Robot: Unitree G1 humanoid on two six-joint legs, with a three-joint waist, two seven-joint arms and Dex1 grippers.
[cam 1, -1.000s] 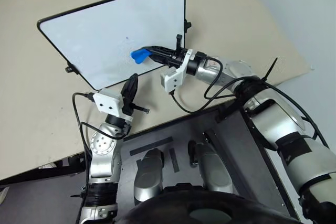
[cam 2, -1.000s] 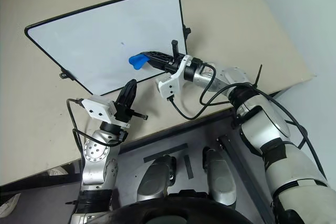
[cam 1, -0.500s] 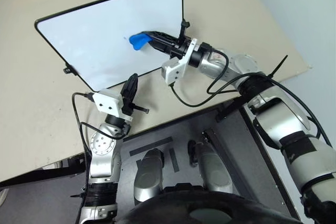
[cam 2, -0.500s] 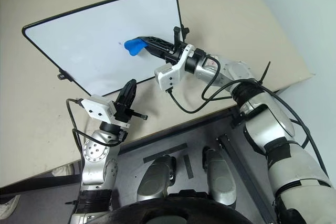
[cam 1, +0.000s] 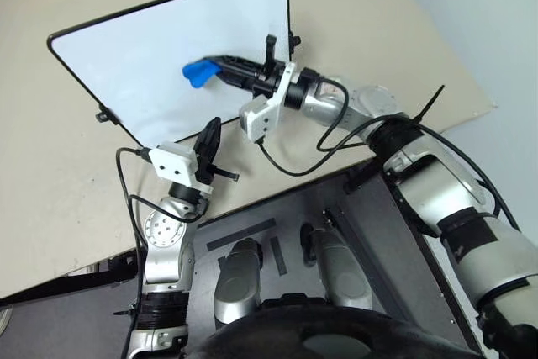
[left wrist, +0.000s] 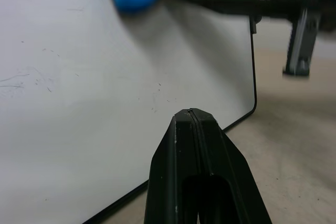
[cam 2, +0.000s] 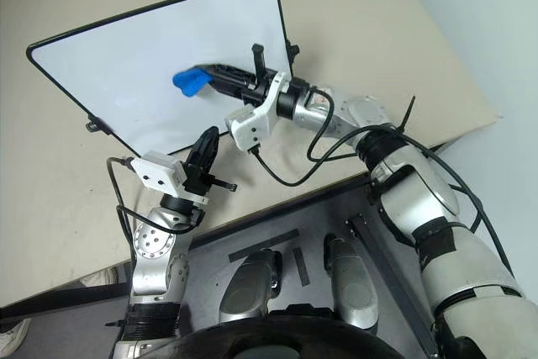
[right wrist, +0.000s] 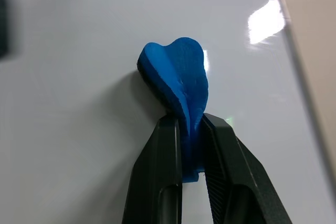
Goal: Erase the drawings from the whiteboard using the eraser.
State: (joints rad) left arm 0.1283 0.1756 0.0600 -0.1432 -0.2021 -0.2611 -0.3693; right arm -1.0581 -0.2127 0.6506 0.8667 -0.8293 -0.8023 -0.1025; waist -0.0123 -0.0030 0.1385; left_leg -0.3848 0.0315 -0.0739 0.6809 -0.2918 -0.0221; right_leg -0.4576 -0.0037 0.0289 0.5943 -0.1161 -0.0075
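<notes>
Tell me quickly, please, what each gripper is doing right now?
Left gripper: shut, holding nothing, near the whiteboard's edge.
Right gripper: shut on the blue eraser, against the whiteboard.

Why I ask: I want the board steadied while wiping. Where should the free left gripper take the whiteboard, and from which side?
Probably the near black-framed edge of the whiteboard, approached from the robot's side. The board stands upright, so only its thin rim offers a pinch, and the left gripper, shut now, sits right by that edge. The right gripper with the eraser works farther in.
</notes>
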